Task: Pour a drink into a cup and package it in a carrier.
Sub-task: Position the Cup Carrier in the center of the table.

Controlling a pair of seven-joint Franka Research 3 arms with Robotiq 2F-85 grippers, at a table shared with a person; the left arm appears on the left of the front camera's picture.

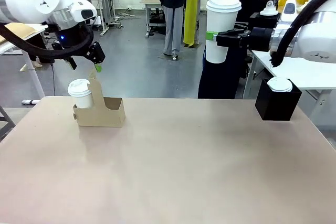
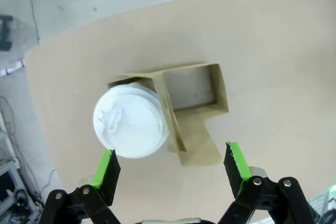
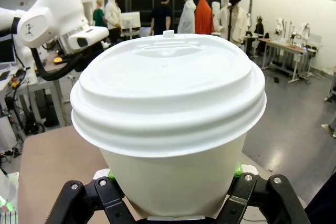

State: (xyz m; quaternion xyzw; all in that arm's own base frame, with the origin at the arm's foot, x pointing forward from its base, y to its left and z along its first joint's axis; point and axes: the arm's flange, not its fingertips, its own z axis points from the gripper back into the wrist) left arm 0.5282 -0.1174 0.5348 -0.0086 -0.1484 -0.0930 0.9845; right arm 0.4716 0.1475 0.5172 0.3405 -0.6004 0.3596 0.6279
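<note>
My right tool [image 3: 173, 177] is clamped on the lower body of a tall white cup [image 3: 168, 108]. The green pads press its sides, and its white lid swells across the middle of the right wrist frame. In the front frame I hold this cup upright at the upper right, well above the table [image 1: 184, 166].

My left tool [image 2: 170, 158] is spread wide and grips nothing, its two green pads far apart at the bottom of the left wrist frame. It hangs over the carrier [image 2: 197, 98], looking straight down. A second lidded cup [image 2: 131, 121] sits in the carrier's compartment at centre left of that frame. The compartment to its right shows bare cardboard.

In the front frame the carrier stands at the table's far left, handle upright. A black box topped with a white lid [image 1: 277, 103] rests at the far right. People stand in the room beyond.
</note>
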